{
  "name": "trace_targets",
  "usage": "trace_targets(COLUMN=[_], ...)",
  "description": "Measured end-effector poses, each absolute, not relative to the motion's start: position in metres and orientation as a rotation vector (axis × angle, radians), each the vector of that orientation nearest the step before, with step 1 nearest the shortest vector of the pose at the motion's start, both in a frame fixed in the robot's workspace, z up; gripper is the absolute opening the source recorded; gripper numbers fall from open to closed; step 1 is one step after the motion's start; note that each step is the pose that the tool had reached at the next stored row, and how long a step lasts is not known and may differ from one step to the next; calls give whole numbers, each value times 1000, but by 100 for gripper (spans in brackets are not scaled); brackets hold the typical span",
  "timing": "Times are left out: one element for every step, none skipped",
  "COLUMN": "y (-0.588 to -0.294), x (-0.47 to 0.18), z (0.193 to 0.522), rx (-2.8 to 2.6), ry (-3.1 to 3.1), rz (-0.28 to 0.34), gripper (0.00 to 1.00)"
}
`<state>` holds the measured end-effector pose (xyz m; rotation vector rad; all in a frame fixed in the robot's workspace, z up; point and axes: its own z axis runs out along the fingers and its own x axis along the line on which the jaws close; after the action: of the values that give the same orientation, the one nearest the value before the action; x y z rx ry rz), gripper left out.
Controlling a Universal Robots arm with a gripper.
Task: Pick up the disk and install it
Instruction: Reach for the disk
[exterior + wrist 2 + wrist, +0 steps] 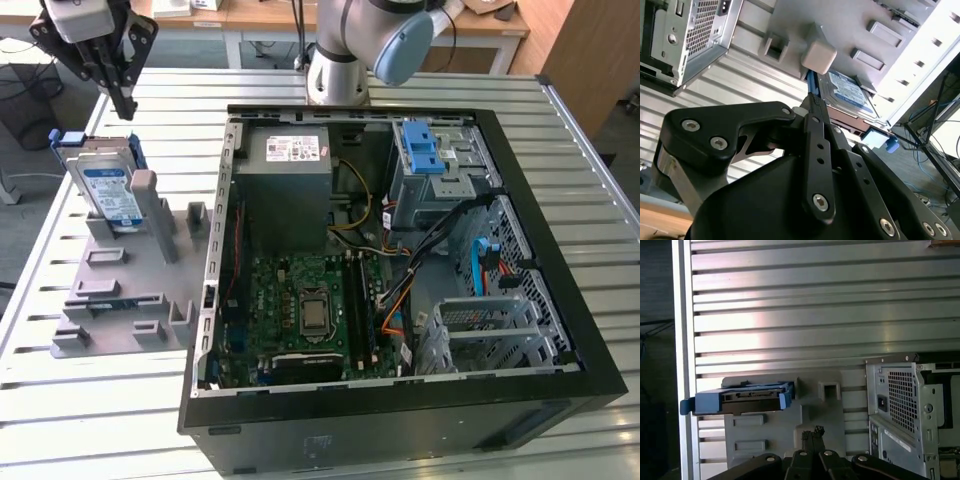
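Observation:
The disk (110, 190), silver with a white-and-blue label and blue side rails, stands tilted on edge in the grey holder (130, 290) at the exterior view's left. My gripper (125, 108) hangs just above and behind its top edge, apart from it, with the black fingers together and nothing between them. In the first wrist view the disk (742, 397) shows edge-on with its blue rails, beyond the closed gripper (813, 431). The second wrist view has the disk's label (850, 92) past the gripper (812, 102).
The open computer case (215, 300) lies on the slatted metal table (560, 130), right of the holder. Inside are the grey power supply (290, 180), the motherboard (300, 310) and a drive cage with a blue latch (425, 150). The table edge (682, 340) runs close beside the holder.

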<state>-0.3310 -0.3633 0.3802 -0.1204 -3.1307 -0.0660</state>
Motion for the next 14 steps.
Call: trace_targets(y=[-363, -363, -363, -363, -363, -363, -363, -363, -363, -363, -363, -363, -363, -363], x=[-333, -334, -334, -334, -334, -334, -334, -334, -334, -335, -336, -338, -340, -342], z=[380, 380, 380, 380, 380, 380, 380, 380, 380, 380, 380, 380, 380, 380], rx=[-120, -121, -120, -120, -120, -120, -120, -120, -120, -121, -121, -120, -120, -120], ry=[-3130, -3130, -3130, -3130, -3130, -3130, -3130, -3130, -3130, -3130, -3130, -3130, -3130, -3130], rz=[-66, -66, -66, -66, -66, -66, -66, -66, -66, -66, -66, -66, -66, -66], gripper=[11, 11, 11, 11, 11, 11, 11, 11, 11, 11, 11, 11, 11, 11])
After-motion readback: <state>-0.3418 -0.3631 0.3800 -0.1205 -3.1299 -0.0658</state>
